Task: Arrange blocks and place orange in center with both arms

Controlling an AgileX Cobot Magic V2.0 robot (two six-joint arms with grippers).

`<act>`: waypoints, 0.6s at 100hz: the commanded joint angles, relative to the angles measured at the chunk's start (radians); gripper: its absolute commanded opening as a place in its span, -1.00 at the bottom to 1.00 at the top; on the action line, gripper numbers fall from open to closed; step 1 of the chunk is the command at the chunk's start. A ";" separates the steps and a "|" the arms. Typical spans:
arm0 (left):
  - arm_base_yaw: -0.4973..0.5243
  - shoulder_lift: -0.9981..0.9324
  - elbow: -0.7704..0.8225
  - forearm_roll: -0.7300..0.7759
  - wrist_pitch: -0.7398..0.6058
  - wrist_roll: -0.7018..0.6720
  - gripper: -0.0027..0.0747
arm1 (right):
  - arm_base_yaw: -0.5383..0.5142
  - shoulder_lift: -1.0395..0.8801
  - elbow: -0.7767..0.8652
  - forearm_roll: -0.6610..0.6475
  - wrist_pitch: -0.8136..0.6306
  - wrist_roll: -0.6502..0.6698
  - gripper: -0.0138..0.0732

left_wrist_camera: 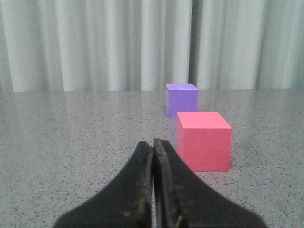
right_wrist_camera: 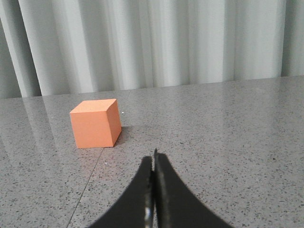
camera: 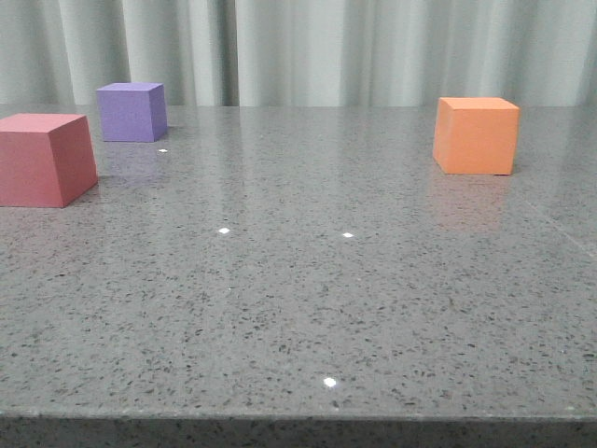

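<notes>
Grippers are sitting nearest, left gripper (left_wrist_camera: 153,142) and right gripper (right_wrist_camera: 153,154) both clenched on nothing. Beyond, the red-pink cube (camera: 42,159) is resting at the tabletop's (camera: 308,308) left, the orange cube (camera: 476,135) right, the purple cube (camera: 131,111) farthest.

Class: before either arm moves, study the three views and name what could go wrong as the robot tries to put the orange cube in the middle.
1. Both grippers, left and right, are shut; approaching the orange cube without opening would likely shove it.
2. The purple cube sits close behind the red-pink cube, so spread fingers might bump it.
3. The glossy tabletop may let cubes slide.
</notes>
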 commanded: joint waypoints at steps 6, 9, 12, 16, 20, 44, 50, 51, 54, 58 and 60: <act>0.002 -0.036 0.042 -0.006 -0.081 -0.003 -0.98 | -0.005 -0.020 -0.019 -0.007 -0.082 -0.009 -0.94; 0.002 -0.036 0.042 -0.006 -0.081 -0.003 -0.98 | -0.005 -0.020 -0.019 -0.007 -0.083 -0.009 -0.94; 0.002 -0.036 0.042 -0.006 -0.081 -0.003 -0.98 | -0.005 -0.020 -0.019 -0.007 -0.084 -0.009 -0.94; 0.002 -0.036 0.042 -0.006 -0.081 -0.003 -0.98 | -0.005 -0.020 -0.019 -0.006 -0.089 -0.009 -0.94; 0.002 -0.036 0.042 -0.006 -0.081 -0.003 -0.98 | -0.005 -0.020 -0.019 -0.006 -0.101 -0.009 -0.94; 0.002 -0.036 0.042 -0.006 -0.081 -0.003 -0.98 | -0.005 -0.013 -0.126 -0.002 -0.016 -0.009 -0.94; 0.002 -0.036 0.042 -0.006 -0.081 -0.003 -0.98 | -0.005 0.001 -0.180 -0.001 0.072 -0.009 -0.94; 0.002 -0.036 0.042 -0.006 -0.081 -0.003 -0.98 | -0.005 0.006 -0.195 -0.001 0.082 -0.009 -0.94; 0.002 -0.036 0.042 -0.006 -0.081 -0.003 -0.98 | -0.005 0.018 -0.227 -0.001 0.127 -0.009 -0.94; 0.002 -0.036 0.042 -0.006 -0.081 -0.003 -0.98 | -0.005 0.041 -0.277 -0.001 0.197 -0.009 -0.94; 0.002 -0.036 0.042 -0.006 -0.081 -0.003 -0.98 | -0.005 0.050 -0.294 -0.001 0.231 -0.009 -0.94</act>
